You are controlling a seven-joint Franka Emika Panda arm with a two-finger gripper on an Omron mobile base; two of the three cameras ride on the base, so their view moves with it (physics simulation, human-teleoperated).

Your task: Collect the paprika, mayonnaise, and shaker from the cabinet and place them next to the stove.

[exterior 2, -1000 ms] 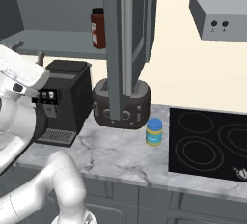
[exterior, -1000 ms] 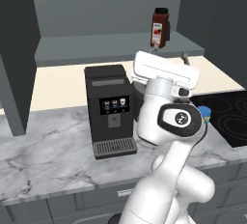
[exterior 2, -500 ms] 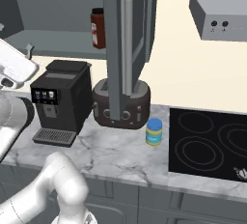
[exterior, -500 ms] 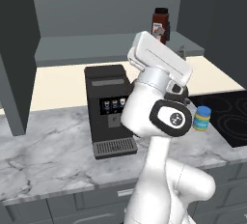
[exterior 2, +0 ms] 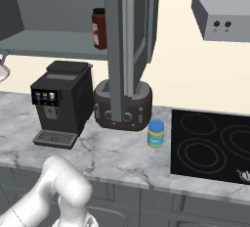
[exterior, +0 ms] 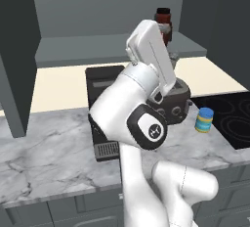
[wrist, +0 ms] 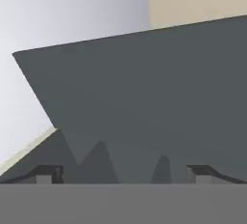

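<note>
Jaws spread wide and empty: in the hand view the gripper point(wrist: 123, 172) shows its two dark fingertips point(wrist: 46, 172) far apart at the bottom edge, with nothing between them, facing the dark grey underside of the cabinet point(wrist: 144, 88). I judge that the hand is raised toward the shelf for the next pick.

Done so far, as I read it: the mayonnaise point(exterior 2: 156, 133) stands upright on the marble counter point(exterior 2: 107, 157), just beside the left edge of the stove point(exterior 2: 210, 143) and near the toaster point(exterior 2: 122, 106); it also shows in the left base view point(exterior: 204, 120).

Left to do: the paprika point(exterior 2: 99, 28) stands on the cabinet shelf, above the toaster; in the left base view its cap point(exterior: 163, 13) rises behind the arm's white link.

Hard to make out: I cannot find the shaker on the shelf or counter. The open cabinet door point(exterior 2: 128, 45) blocks the right part of the shelf.
</note>
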